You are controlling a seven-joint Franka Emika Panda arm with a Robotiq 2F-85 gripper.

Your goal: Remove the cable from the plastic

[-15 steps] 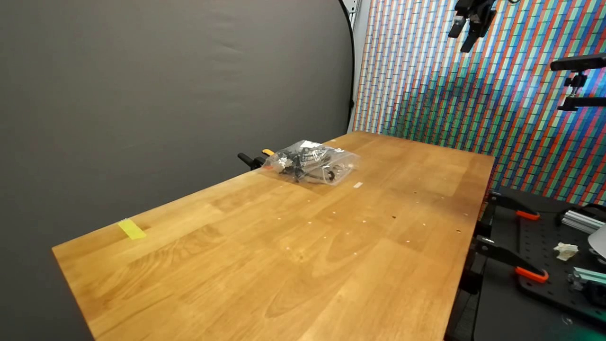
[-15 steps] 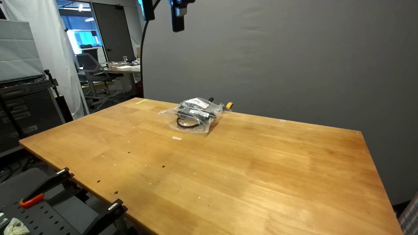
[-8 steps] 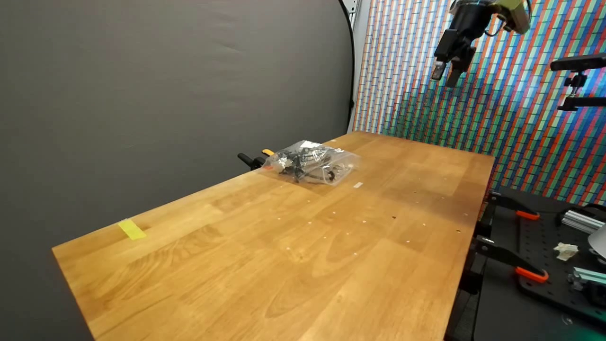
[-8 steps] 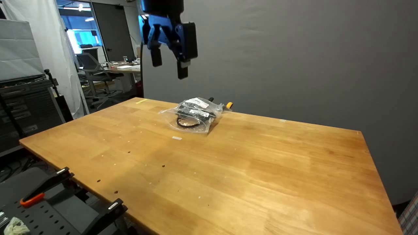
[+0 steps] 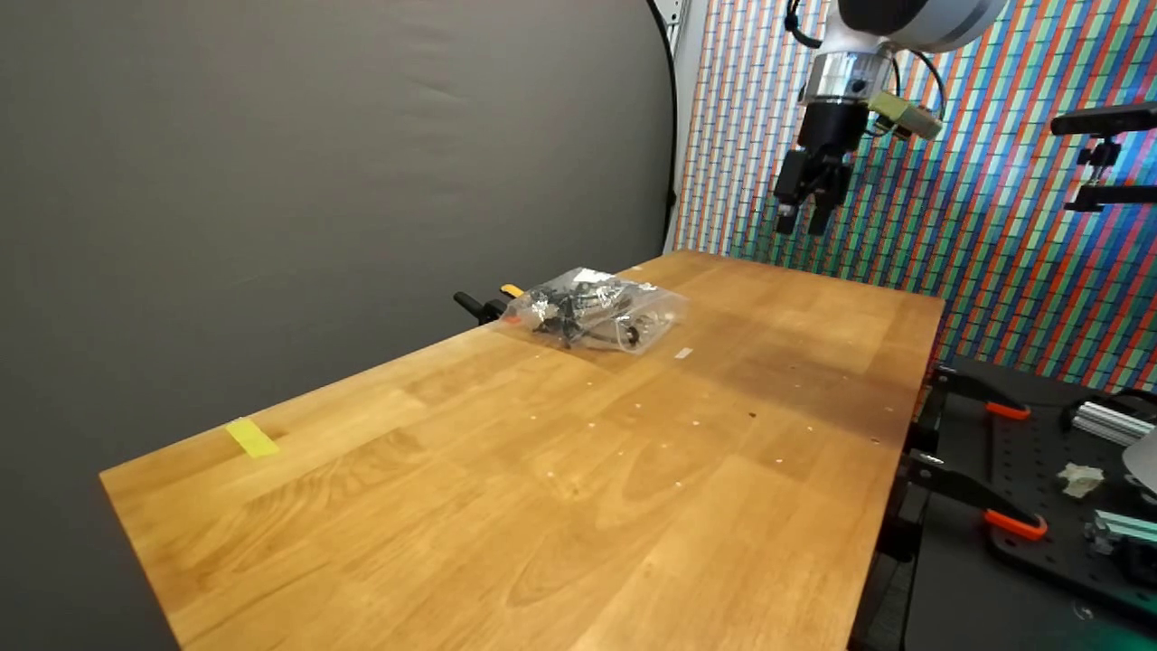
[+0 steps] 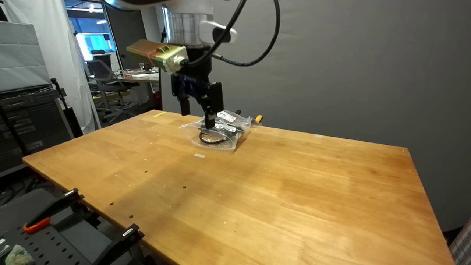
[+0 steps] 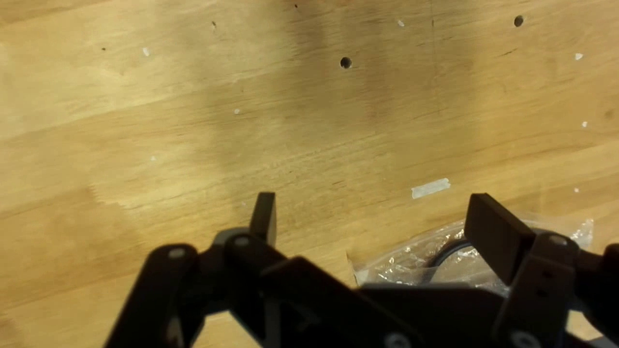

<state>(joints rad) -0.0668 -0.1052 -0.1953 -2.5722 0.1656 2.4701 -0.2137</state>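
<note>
Cable [image 7: 445,251] in plastic [image 7: 399,266] lies below the claw [image 6: 197,119], offset.

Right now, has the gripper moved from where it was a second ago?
Yes, down: in both exterior views the gripper now shows lower, nearer the table.

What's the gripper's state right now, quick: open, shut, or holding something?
Gripper: open, holding nothing.

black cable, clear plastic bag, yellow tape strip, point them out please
Black cable [image 7: 441,255], in the wrist view: on its visible curve.
Clear plastic bag [image 5: 663,314], in an exterior view: bare film toward its picture-right end.
Yellow tape strip [image 5: 252,438], in an exterior view: middle of its face.
</note>
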